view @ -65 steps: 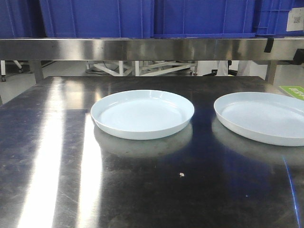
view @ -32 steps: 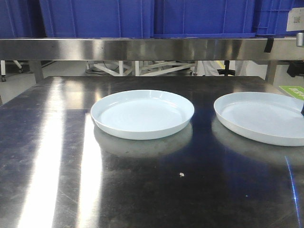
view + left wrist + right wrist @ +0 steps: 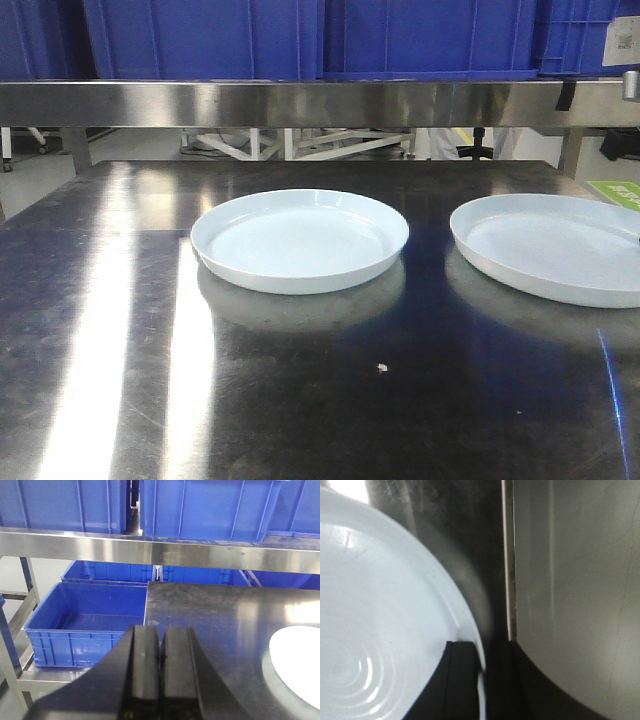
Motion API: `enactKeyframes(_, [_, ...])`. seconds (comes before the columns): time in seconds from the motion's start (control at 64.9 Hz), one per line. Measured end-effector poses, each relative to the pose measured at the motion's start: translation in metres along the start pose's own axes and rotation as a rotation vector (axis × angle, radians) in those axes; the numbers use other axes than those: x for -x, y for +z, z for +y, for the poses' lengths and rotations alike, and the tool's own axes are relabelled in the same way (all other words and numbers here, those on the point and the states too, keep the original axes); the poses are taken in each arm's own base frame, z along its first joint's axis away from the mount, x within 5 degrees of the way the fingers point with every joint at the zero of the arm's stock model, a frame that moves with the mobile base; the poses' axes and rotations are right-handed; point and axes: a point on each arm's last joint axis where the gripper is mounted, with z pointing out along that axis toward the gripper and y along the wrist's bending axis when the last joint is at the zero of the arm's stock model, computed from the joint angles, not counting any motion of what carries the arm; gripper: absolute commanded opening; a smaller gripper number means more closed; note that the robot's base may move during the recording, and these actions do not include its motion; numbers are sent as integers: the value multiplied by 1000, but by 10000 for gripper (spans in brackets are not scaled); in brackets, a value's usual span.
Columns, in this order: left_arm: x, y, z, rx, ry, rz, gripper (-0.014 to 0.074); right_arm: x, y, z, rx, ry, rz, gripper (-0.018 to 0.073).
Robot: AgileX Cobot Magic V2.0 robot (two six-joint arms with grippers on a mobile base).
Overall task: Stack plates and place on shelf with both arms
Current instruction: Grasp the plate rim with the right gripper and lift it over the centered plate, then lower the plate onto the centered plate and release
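Two white plates lie apart on the dark steel tabletop (image 3: pixel 110 330): one in the middle (image 3: pixel 300 240), the other at the right (image 3: pixel 550 250). In the right wrist view my right gripper (image 3: pixel 481 680) straddles the right plate's (image 3: pixel 380 605) outer rim, one finger (image 3: pixel 462 680) inside the dish and one outside, shut on the rim. My left gripper (image 3: pixel 160 670) is shut with nothing in it, well above the table's left edge; a plate (image 3: pixel 300 665) shows at that view's right. The shelf's steel rail (image 3: pixel 300 103) runs across behind the table. Part of my right gripper shows at the front view's right edge.
Blue crates (image 3: pixel 300 40) sit on the shelf above the rail. An open blue crate (image 3: pixel 85 625) stands on a lower rack left of the table. The table's right edge (image 3: pixel 508 580) lies just beyond the held rim. A green object (image 3: pixel 620 190) sits at the far right.
Both plates rest where they were. A dark sliver at the front view's right edge, beside the right plate half a second ago, no longer shows.
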Motion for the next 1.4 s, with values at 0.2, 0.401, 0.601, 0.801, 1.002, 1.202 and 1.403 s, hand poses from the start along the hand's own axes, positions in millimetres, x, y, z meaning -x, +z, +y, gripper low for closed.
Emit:
enactKeyframes(0.2, [0, 0, 0, 0, 0, 0, 82, 9, -15, 3, 8, -11, -5, 48])
enactKeyframes(0.401, [0, 0, 0, 0, 0, 0, 82, 21, -46, 11, 47, -8, -74, 48])
enactKeyframes(0.601, [0, 0, 0, 0, 0, 0, 82, 26, -82, 28, 195, 34, -165, 48])
enactKeyframes(0.801, [0, 0, 0, 0, 0, 0, 82, 20, -88, 82, 319, -41, -186, 48])
enactKeyframes(1.002, [0, 0, 0, 0, 0, 0, 82, 12, -57, 140, 370, -148, -139, 48])
enactKeyframes(1.202, [0, 0, 0, 0, 0, 0, 82, 8, -24, 168, 371, -189, -110, 50])
enactKeyframes(1.403, [0, 0, 0, 0, 0, 0, 82, 8, 2, 175, 354, -186, -73, 137])
